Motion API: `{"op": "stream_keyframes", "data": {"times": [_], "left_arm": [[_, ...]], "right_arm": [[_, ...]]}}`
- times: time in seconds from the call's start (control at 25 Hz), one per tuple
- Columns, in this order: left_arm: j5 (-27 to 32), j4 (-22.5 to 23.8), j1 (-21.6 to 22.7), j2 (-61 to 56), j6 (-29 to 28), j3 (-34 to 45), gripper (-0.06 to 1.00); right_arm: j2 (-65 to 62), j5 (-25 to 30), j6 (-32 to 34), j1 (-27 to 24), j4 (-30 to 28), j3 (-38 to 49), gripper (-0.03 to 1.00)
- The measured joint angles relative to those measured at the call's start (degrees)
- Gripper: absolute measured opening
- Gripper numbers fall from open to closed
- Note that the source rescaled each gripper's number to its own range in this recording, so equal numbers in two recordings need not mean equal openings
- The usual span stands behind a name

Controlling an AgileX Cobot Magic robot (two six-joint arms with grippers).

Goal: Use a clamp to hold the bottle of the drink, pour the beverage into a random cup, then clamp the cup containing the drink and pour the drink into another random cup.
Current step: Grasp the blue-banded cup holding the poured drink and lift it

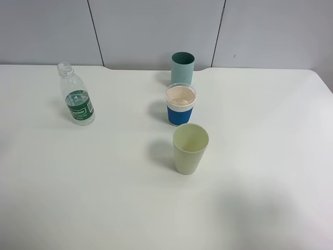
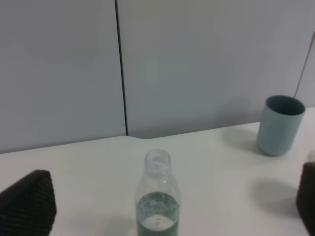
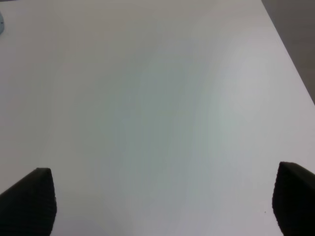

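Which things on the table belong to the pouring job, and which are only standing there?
For the job: bottle, blue-banded cup, pale green cup.
Only standing there, it seems: teal cup.

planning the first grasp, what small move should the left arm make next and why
Probably ease the left gripper forward toward the bottle. It stands upright and capless, centred ahead of the open fingers but not yet between them, so closing now would likely miss.
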Motion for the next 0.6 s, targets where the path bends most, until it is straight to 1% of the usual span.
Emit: {"op": "stream_keyframes", "data": {"times": [0.32,0.6], "left_arm": [[18.8,0.4,0.0,-6.4,0.2,-9.3,1.0],[29.7,0.4,0.0,-12.5,0.5,-13.1,1.0]], "right_arm": [[0.0,0.0,0.0,0.0,0.0,0.0,0.61],[0.0,0.0,0.0,0.0,0.0,0.0,0.61]]}}
